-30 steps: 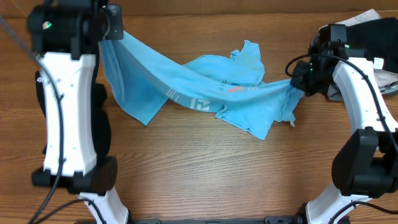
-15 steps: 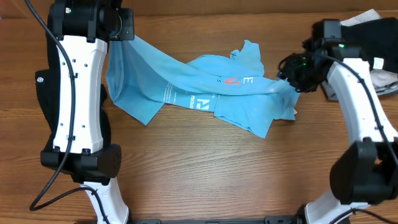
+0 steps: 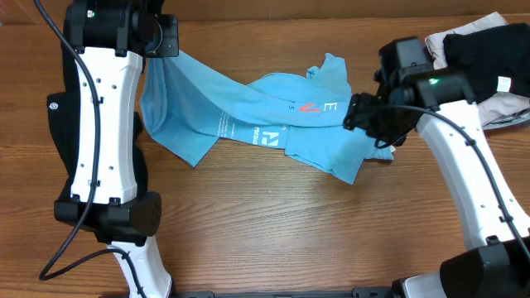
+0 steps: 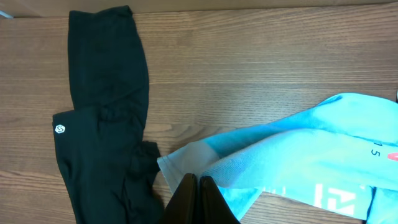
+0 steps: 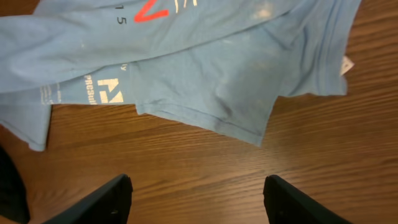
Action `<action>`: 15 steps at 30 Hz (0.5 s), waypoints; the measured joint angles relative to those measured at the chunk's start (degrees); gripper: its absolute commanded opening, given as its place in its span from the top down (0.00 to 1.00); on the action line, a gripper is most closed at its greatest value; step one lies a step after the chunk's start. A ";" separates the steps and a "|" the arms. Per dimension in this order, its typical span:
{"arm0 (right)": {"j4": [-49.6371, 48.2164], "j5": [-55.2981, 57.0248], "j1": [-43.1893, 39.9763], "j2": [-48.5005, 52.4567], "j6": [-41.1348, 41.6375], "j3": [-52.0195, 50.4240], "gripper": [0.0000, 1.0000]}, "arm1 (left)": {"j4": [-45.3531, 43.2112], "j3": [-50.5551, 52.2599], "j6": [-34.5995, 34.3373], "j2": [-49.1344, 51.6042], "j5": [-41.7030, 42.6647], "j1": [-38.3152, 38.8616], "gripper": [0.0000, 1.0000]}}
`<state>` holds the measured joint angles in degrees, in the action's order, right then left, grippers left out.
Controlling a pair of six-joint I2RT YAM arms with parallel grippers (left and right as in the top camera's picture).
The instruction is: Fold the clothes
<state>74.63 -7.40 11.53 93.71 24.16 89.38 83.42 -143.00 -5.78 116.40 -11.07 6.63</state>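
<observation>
The left end effector point(image 4: 196, 182) is fully closed, its two dark fingers pinching one edge of the light blue fabric T-shirt point(image 4: 298, 158). In the overhead view this end effector point(image 3: 166, 41) sits at the far left corner of the brown wood-grain desk point(image 3: 273, 223) and holds that edge lifted. The shirt runs from there in a sagging band down to the desk.

The rest of the T-shirt point(image 3: 273, 108) lies crumpled across the middle of the desk, with red and white printed lettering facing up. Its right end reaches under the right end effector point(image 3: 364, 120).

The right wrist view shows the right end effector point(image 5: 198, 182) spread wide with nothing between its fingers. It is above the shirt's lower hem and bare wood, and whether it touches the cloth is hard to tell.

A long black soft garment with a small white round logo point(image 4: 106, 93) lies flat on the desk just beside the left arm. The shirt's gripped edge is held up clear of it. A heap of dark and pale fabric point(image 3: 489, 58) lies at the far right corner.
</observation>
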 measured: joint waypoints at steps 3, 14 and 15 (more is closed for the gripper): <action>-2.84 0.33 1.18 0.00 1.51 -4.52 0.28 | 0.02 0.00 0.00 0.00 0.13 0.00 0.96; -11.43 0.15 1.75 0.04 4.00 -16.59 0.13 | -0.04 0.00 0.00 -0.02 0.15 0.00 0.95; -12.90 0.11 1.75 0.04 4.13 -18.03 0.13 | -0.02 0.00 0.00 -0.02 0.15 0.00 0.96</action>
<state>61.73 -7.29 13.28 93.76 28.29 71.35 83.40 -143.00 -5.78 116.38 -10.92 6.63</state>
